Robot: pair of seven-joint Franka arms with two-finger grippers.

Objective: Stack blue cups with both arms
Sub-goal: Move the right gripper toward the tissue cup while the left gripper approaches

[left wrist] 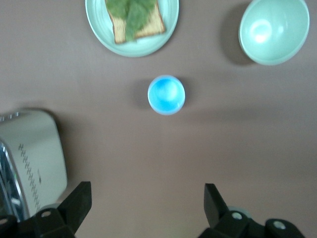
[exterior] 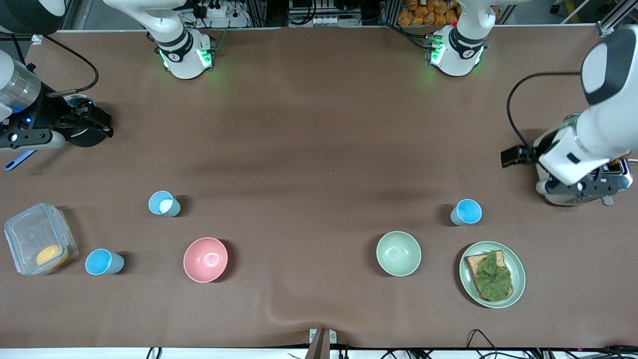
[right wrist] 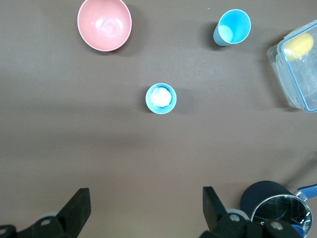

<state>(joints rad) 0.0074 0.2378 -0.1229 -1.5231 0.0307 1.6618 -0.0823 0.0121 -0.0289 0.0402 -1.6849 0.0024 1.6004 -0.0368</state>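
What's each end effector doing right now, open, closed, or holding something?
Left end effector: open, empty, over bare table beside the cream metal toaster.
Right end effector: open, empty, over bare table beside the dark steel saucepan.

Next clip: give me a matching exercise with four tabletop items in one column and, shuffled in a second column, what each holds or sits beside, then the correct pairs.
Items:
1. pink bowl
2. green plate
3. clear box
4. green bowl

Descriptions:
A. holds a yellow-orange piece
B. empty, between the pink bowl and the plate, toward the left arm's end
C. carries toast topped with a leaf
D. empty, toward the right arm's end, nearer the front camera than the cup with a white inside

Pairs: 1-D, 2-C, 3-A, 4-B
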